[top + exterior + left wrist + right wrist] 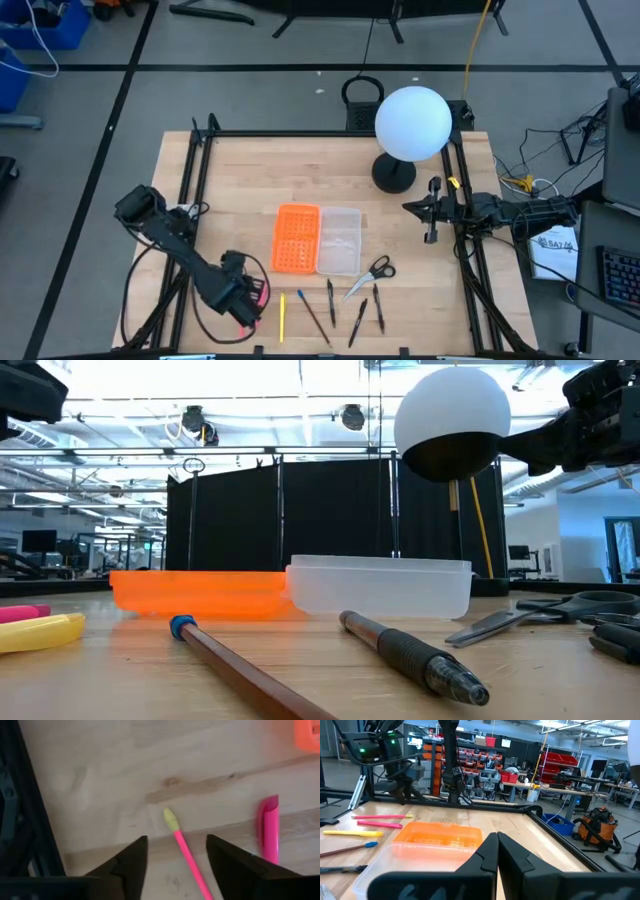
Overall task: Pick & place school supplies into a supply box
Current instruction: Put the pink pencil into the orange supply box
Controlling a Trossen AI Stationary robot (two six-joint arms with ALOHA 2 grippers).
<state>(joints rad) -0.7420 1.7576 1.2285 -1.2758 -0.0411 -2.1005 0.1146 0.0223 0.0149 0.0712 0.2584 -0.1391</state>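
Supply box (338, 240), a shallow clear plastic tray hinged to an equal orange perforated lid (296, 238), lies open and flat at mid-table, lid toward the left arm, so anything can be dropped in from above. From what the low view shows, the tray looks empty.

Black-handled, silver-bladed scissors (372, 274) rest just beside the tray's near right corner, blades aimed at the front edge. Between them and the left arm a row of pens and pencils lies on the wood: dark ones (331, 300), a yellow one (282, 316) and a thin pink pen with a yellow tip (182, 847), long axes running roughly front to back.

Left gripper (176, 854) hangs low with its fingers spread either side of that pink pen, apparently lined up along its length for a pinch. Right gripper (496, 851), fingers pressed together and empty, waits at the table's right side.
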